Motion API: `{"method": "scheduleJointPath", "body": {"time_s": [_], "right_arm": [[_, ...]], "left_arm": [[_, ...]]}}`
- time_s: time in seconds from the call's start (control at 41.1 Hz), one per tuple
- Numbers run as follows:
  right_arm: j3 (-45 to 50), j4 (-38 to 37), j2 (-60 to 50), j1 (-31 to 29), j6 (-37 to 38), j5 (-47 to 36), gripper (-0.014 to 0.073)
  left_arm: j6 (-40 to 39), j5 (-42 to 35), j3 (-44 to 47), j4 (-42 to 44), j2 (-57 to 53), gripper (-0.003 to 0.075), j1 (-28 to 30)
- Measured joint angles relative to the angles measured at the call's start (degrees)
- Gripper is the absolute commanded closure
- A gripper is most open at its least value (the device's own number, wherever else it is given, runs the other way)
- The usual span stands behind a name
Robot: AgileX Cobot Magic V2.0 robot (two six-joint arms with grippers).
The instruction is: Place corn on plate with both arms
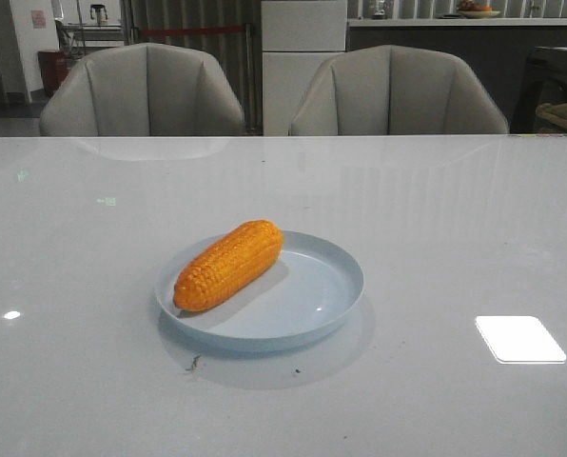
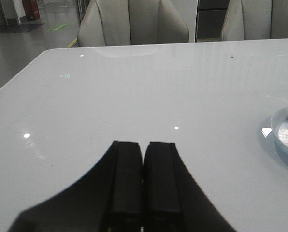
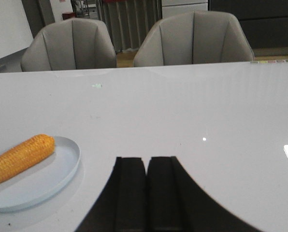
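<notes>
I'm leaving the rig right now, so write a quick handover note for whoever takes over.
Left gripper: shut, empty, over bare table beside the plate.
Right gripper: shut, empty, also clear of the plate.
Corn: lies diagonally on the pale-blue plate, one end near the rim.
Done: corn is on the plate, both grippers off it.
Left: apparently nothing; perhaps centre the corn.

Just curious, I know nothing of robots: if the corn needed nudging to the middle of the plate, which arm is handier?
Probably the right: its pincer sees the whole corn; the left pincer sees only the plate's edge.
</notes>
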Motion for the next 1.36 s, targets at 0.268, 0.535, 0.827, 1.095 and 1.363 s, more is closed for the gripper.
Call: {"method": "scheduleJointPath", "body": {"time_s": [0.268, 0.535, 0.827, 1.095, 1.363], "right_arm": [[6.1, 0.4, 0.0, 0.0, 0.0, -6.3, 0.0542], [6.1, 0.4, 0.0, 0.0, 0.0, -7.1, 0.0542], [6.1, 0.4, 0.0, 0.0, 0.0, -7.2, 0.0542], [6.1, 0.4, 0.0, 0.0, 0.0, -7.2, 0.0542], [6.1, 0.4, 0.0, 0.0, 0.0, -7.2, 0.0542]], "left_arm": [[0.0, 0.0, 0.0, 0.0, 0.0, 0.0629, 0.0], [0.0, 0.0, 0.0, 0.0, 0.0, 0.0629, 0.0], [0.0, 0.0, 0.0, 0.0, 0.0, 0.0629, 0.0], [0.0, 0.0, 0.0, 0.0, 0.0, 0.0629, 0.0], [0.0, 0.0, 0.0, 0.0, 0.0, 0.0629, 0.0]]}}
